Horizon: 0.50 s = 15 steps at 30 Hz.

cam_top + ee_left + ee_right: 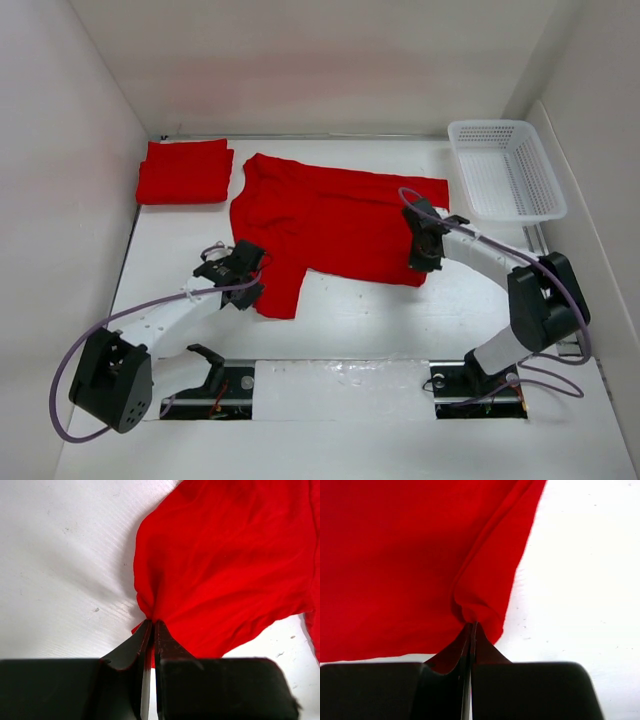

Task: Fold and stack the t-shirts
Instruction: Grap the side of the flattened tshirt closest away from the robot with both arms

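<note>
On table (pixel 360 325), spread red t-shirt (pixel 330 215) lies mid-field, long axis left to right. Grips: left pincer (pixel 151 626) clenched on near-left corner cloth; right pincer (pixel 471 626) clenched on near-right edge. Cloth body lies beyond both pincers, toward far wall. Likely next: lift near edge, fold away. Also folded t-shirt (pixel 185 172) far left, nearer left arm.
</note>
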{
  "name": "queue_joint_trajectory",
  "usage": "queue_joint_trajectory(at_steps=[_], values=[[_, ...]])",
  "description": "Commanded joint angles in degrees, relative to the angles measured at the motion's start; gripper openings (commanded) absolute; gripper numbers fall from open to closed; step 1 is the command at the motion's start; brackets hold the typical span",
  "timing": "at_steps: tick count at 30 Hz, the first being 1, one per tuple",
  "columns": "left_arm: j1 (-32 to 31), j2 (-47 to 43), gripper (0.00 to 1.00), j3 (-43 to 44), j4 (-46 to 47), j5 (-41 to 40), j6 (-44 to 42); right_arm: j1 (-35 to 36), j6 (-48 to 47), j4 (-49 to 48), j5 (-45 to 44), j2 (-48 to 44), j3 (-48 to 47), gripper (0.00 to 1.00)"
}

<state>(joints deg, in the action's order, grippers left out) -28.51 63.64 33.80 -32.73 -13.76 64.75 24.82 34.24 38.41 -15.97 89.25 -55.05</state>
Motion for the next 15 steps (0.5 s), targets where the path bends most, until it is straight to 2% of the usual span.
queue_joint_trajectory(at_steps=[1,9,15], values=[[-0.3,-1.6,0.0,2.6,-0.9,-1.6,-0.4,-1.7,-1.3,-2.0,1.3,-3.0,1.7,0.0],[-0.3,-1.1,0.0,6.9,-0.3,-1.6,-4.4,-4.9,-1.8,-4.3,4.8,-11.6,6.0,0.0],[-0.3,0.9,0.0,11.1,2.1,-2.9,-7.3,-11.1,-2.9,-5.0,4.3,-17.5,7.9,0.0]])
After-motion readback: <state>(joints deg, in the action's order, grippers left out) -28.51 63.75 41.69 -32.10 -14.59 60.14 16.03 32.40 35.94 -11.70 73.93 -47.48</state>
